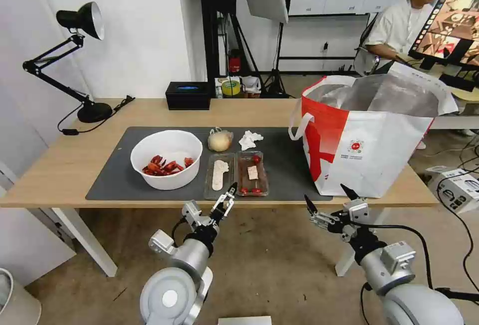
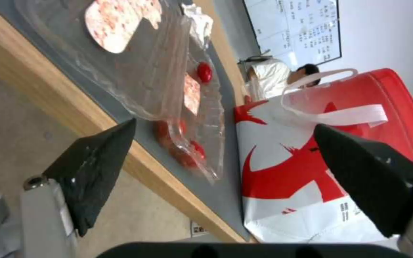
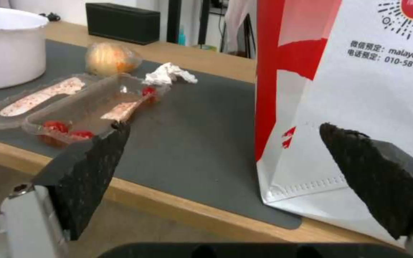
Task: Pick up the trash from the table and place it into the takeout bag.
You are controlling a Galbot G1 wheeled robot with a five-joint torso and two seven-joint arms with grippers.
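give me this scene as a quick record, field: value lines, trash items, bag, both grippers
bowl: white bowl of red shell scraps, on the mat's left part
tray: clear hinged tray lying open near the table's front edge
tissue: crumpled tissue behind the tray
lump: wrapped lump beside the tissue
bag: takeout bag upright, open, on the right
left gripper: open, at the tray's front edge
right gripper: open, just off the table edge, before the bag

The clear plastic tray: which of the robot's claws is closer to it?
Left. The left gripper hangs open at the clear plastic tray's near edge; the right gripper waits open off the table, before the bag.
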